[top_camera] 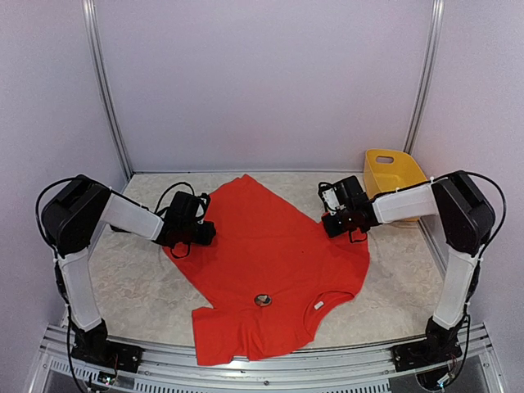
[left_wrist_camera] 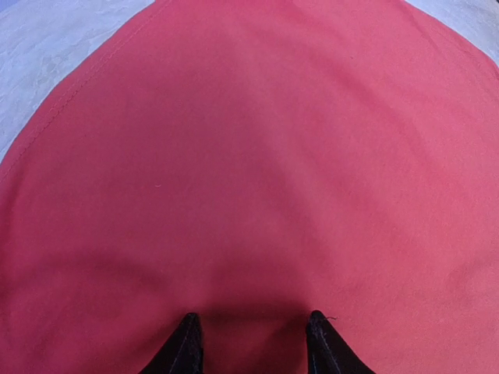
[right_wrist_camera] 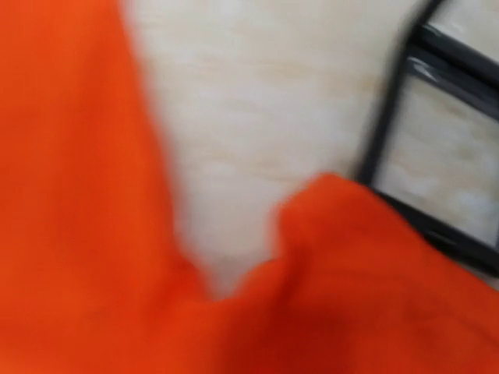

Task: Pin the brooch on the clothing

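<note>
The red T-shirt [top_camera: 270,246] lies spread on the table, its neckline and white label [top_camera: 318,304] toward the near edge. The brooch [top_camera: 263,300], small, round and dark, sits on the shirt just beside the neckline. My left gripper [top_camera: 206,235] is at the shirt's left edge; in the left wrist view it [left_wrist_camera: 251,331] is open and empty, its black fingertips [left_wrist_camera: 187,331] low over the red fabric [left_wrist_camera: 249,171]. My right gripper [top_camera: 332,223] is at the shirt's right edge. The right wrist view is blurred; red fabric [right_wrist_camera: 351,288] fills its lower part and hides the fingers.
A yellow bin [top_camera: 391,172] stands at the back right, just behind the right arm. Pale walls close the back and sides. A metal rail [top_camera: 270,364] runs along the near edge. Blurred black bars [right_wrist_camera: 437,140] show at the upper right of the right wrist view.
</note>
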Controlling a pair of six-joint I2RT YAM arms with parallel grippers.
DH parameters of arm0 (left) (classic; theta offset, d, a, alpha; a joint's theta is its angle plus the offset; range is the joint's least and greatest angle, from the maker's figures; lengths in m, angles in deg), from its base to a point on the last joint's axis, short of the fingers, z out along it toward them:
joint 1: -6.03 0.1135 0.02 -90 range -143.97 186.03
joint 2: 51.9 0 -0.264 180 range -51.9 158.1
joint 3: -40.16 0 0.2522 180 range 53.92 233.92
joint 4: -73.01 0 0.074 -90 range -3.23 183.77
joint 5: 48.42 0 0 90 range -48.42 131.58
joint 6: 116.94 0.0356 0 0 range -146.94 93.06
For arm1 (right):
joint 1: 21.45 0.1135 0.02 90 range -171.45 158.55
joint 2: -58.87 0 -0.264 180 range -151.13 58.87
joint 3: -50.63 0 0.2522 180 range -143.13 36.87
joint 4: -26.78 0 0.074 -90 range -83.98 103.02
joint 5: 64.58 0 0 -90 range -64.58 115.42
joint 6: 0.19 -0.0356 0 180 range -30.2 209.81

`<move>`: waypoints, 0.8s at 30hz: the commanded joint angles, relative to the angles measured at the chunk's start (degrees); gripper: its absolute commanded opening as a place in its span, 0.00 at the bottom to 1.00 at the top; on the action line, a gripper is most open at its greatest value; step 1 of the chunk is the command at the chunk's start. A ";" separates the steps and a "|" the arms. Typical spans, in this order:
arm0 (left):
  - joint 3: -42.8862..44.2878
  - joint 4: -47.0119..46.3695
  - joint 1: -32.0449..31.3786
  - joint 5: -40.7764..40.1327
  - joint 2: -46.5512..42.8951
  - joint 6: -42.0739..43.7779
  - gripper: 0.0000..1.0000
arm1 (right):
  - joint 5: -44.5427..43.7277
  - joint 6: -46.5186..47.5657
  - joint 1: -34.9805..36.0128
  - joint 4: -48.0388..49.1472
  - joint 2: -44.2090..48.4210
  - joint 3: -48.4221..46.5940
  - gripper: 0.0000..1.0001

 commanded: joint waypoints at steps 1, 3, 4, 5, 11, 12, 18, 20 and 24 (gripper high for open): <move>-2.51 -4.14 -0.34 -0.09 -2.42 3.68 0.44 | 9.33 8.36 6.67 -1.29 10.61 4.14 0.13; -4.28 -7.20 -0.21 -1.09 -5.36 4.44 0.45 | 14.88 12.12 12.41 -0.96 15.15 8.18 0.13; -5.14 -8.67 0.14 -2.46 -7.76 4.55 0.45 | 17.18 13.19 15.11 -1.71 16.60 9.94 0.14; -6.33 -9.41 0.44 -3.87 -9.32 4.43 0.46 | 20.12 13.18 17.64 -2.48 17.72 10.93 0.15; -4.92 -2.11 8.65 -15.67 -16.02 -2.37 0.56 | 23.47 5.30 22.44 1.97 20.35 16.10 0.24; -3.70 -0.57 11.20 -14.54 -15.52 -3.73 0.58 | 22.86 5.04 22.43 2.49 20.65 16.52 0.28; 7.12 8.27 20.37 -12.78 -6.96 -4.84 0.67 | 17.79 7.87 22.43 3.04 19.24 14.27 0.39; 9.91 11.10 22.44 -13.17 -4.68 -4.87 0.68 | 17.34 8.53 22.44 3.01 19.01 14.34 0.42; 14.00 16.14 27.15 -11.83 -0.95 -7.30 0.69 | 17.83 9.19 22.44 4.67 20.28 16.22 0.44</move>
